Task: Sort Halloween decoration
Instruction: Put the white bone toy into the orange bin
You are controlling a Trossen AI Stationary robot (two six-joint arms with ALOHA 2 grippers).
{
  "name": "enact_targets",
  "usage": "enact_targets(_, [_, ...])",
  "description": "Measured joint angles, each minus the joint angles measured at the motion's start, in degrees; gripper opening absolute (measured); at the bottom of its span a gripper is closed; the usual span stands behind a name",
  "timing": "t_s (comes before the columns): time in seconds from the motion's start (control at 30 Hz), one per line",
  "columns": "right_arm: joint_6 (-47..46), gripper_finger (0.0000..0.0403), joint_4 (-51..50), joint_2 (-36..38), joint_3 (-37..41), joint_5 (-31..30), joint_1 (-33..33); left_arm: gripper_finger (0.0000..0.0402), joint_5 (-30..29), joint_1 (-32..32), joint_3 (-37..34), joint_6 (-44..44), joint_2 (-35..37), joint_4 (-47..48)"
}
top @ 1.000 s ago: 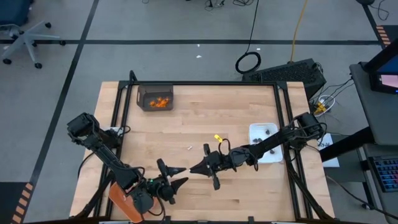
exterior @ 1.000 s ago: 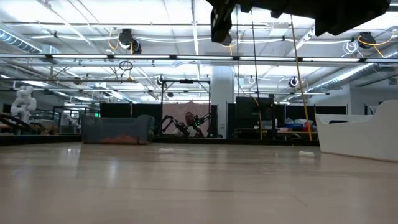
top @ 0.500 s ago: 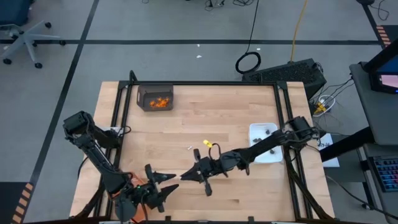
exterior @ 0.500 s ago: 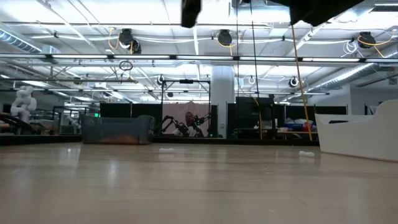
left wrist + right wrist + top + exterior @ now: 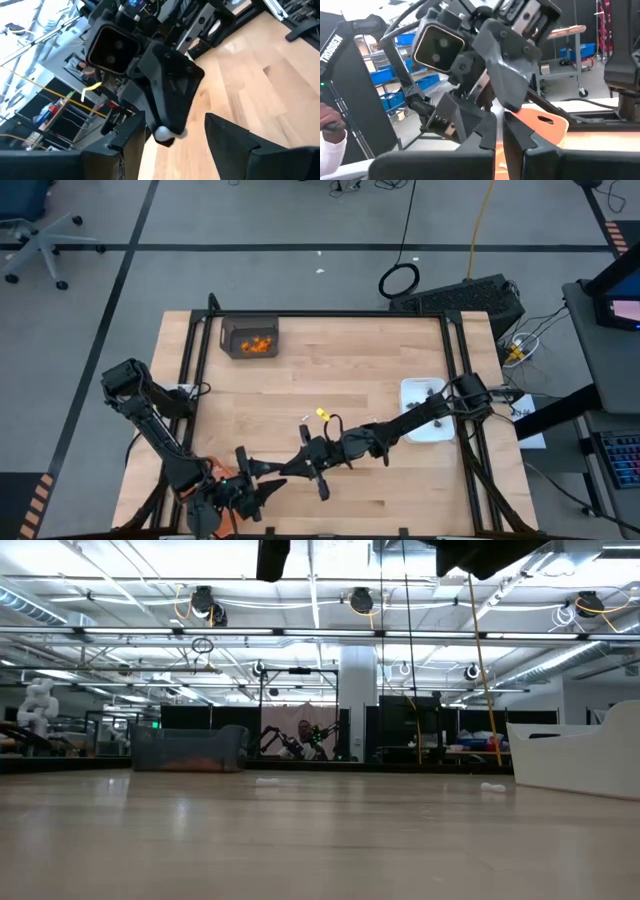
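Desk [image 5: 390, 360], lower centre: your closed right gripper [image 5: 283, 477], carrying a white piece [image 5: 162, 133], has reached your open left gripper [image 5: 262, 480]; handover pending.

Table [image 5: 330, 365]: light wood planks, black frame along the edges.
Grey bin [image 5: 248, 337]: near the far left corner of the table, upright.
White dish [image 5: 425, 410]: rectangular, at the right edge of the table.
Orange tray [image 5: 540, 121]: seen in the right wrist view, at the near left corner of the table.
Office chair [image 5: 30, 235]: on the floor, far left.
Cable coil [image 5: 399, 281]: black ring on the floor beyond the table.
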State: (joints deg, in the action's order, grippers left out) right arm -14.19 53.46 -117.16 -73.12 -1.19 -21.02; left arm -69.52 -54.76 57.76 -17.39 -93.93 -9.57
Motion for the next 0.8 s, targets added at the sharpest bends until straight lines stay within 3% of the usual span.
enact_targets(0.43, [-1.85,0.0,-0.08,0.0,0.0,1.88,0.02,0.0098,0.03,0.08,0.02,-4.59,0.0,0.43])
enact_targets(0.8, [-4.47,0.0,-0.16,0.0,0.02,3.04,0.17,0.0084,0.49,0.1,0.07,-9.41,0.0,0.97])
